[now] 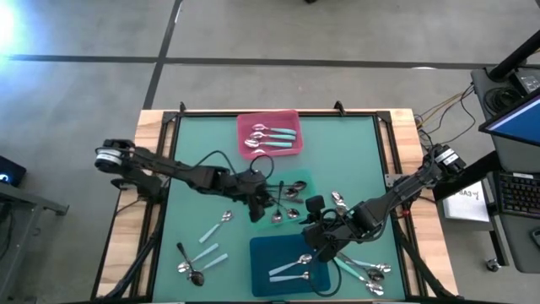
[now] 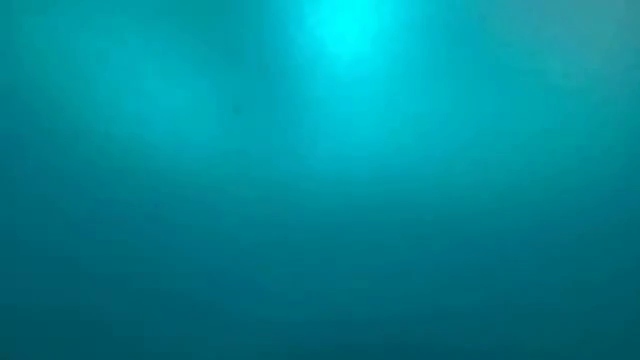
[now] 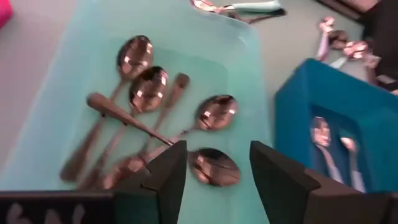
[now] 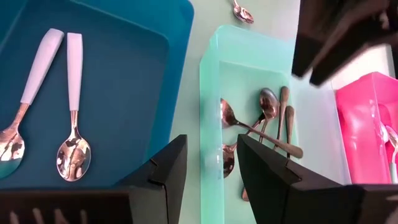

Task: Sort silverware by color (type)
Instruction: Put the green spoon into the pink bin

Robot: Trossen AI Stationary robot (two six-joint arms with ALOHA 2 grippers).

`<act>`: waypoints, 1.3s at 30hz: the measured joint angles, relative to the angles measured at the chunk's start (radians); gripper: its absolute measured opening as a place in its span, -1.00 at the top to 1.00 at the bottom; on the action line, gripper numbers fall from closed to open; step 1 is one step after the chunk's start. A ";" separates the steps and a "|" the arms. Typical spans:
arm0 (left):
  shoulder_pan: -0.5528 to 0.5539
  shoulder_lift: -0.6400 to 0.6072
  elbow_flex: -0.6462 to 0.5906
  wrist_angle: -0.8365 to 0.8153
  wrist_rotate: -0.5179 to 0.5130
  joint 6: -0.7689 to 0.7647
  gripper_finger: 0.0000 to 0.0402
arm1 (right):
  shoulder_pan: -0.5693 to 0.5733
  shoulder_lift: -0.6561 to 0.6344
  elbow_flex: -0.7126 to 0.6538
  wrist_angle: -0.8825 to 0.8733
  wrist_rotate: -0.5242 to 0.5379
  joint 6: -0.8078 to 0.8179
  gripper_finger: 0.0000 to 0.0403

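The mint tray (image 1: 297, 179) in the middle holds several all-metal spoons (image 3: 146, 93), lying flat on its floor. My left gripper (image 1: 257, 203) hovers open over that tray's left part; one spoon bowl (image 3: 214, 167) lies below the gap of my left gripper (image 3: 217, 149). The dark-teal tray (image 1: 261, 253) holds two pale-handled spoons (image 4: 68, 106). My right gripper (image 1: 316, 228) is open above the gap between the dark-teal tray (image 4: 124, 62) and the mint tray's wall (image 4: 208, 112). The pink tray (image 1: 245, 127) holds teal-handled spoons (image 1: 274, 135).
Loose spoons lie on the green mat: pale-handled and one dark one at the near left (image 1: 202, 245), several teal-handled at the near right (image 1: 367, 270), a few near the right arm (image 1: 337, 200). The low view shows only a teal blur.
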 joint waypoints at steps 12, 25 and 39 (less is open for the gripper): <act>-0.300 -0.232 -0.215 0.001 -0.010 -0.422 0.20 | 0.000 0.000 0.000 0.000 0.000 0.000 0.34; -0.549 -0.239 -0.165 -0.139 -0.049 -0.555 0.20 | 0.000 0.000 0.000 0.000 0.000 0.000 0.34; -0.561 -0.238 -0.072 -0.283 -0.061 -0.399 0.20 | -0.002 0.000 0.000 0.113 0.003 -0.038 0.34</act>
